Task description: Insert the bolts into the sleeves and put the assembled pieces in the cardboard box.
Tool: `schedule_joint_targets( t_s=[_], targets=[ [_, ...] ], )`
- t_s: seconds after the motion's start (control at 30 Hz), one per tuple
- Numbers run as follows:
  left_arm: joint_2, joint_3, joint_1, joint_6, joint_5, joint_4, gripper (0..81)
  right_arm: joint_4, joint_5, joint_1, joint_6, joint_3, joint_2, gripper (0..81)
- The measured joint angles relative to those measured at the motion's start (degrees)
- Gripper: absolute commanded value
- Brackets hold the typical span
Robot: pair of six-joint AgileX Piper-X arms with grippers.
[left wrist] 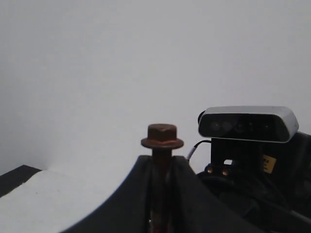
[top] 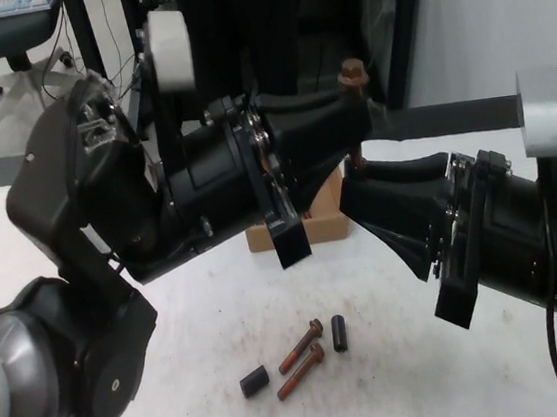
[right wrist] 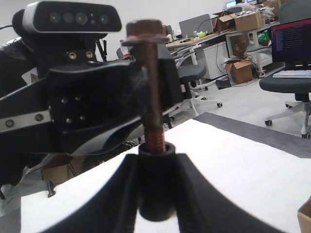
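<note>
Left gripper first: its two dark fingers are pressed in on the shank of a rusty bolt, and we see the flanged hex head standing clear above the fingertips, the bolt upright. In the high view this arm comes in from the left of the frame and the bolt head shows at upper centre, against the dark frame behind.

Over to the right gripper, reaching in from the right of the frame. It's pinching a black sleeve between its pads, open end up. The bolt's threaded end meets the mouth of that sleeve right on line; how deep it sits inside, we cannot tell. The two grippers are stacked close at the centre of the high frame, the left one above, the right one just under it.

Behind and below them, at centre frame, the cardboard box sits on the white bench, partly hidden by the grippers.

Down at lower centre, two loose bolts lie side by side at a slant. One spare sleeve lies just right of them and another spare sleeve just left, all apart from the box.
</note>
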Motion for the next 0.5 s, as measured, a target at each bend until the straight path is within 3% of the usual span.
schedule_joint_targets(
  t_s=[0.37,0.5],
  targets=[
    [0.0,0.0,-0.1,1.0,0.5,1.3,0.4,0.0,-0.3,0.0,0.0,0.0,0.0,0.8],
    [0.0,0.0,-0.1,1.0,2.3,1.3,13.4,0.3,-1.6,0.0,0.0,0.0,0.0,0.8]
  ],
)
